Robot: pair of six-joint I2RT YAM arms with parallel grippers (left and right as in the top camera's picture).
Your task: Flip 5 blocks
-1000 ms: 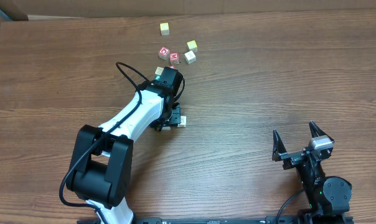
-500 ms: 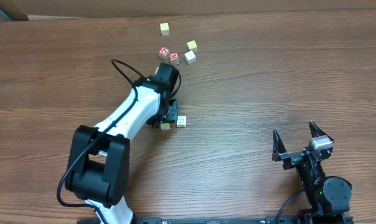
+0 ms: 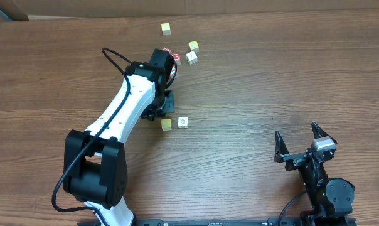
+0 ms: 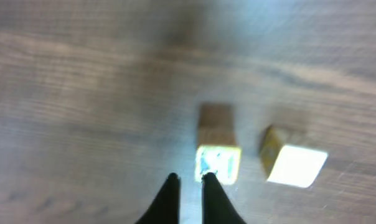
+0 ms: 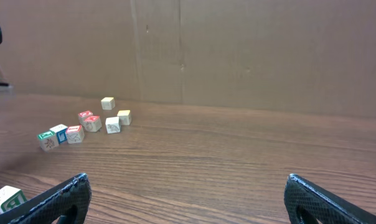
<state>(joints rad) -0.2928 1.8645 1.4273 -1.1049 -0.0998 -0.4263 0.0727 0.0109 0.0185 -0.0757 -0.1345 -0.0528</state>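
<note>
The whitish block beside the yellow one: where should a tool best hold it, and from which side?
Probably take the whitish block from above, by the two side faces not facing the yellow block: it lies flat, apart from that neighbour.

We list the surface [image 3: 271, 75] as brown wood-grain board, smooth, with a low satin sheen. The yellow block [image 3: 166, 124] and the whitish block [image 3: 183, 122] we enter as wood, with matt painted faces and raw brown sides. The left arm [image 3: 123, 110] has a glossy white plastic shell over matt black housings. The right end effector [image 3: 298, 143] has matt black plastic fingers. The back wall [image 5: 238, 50] we record as plain brown cardboard, matt.
</note>
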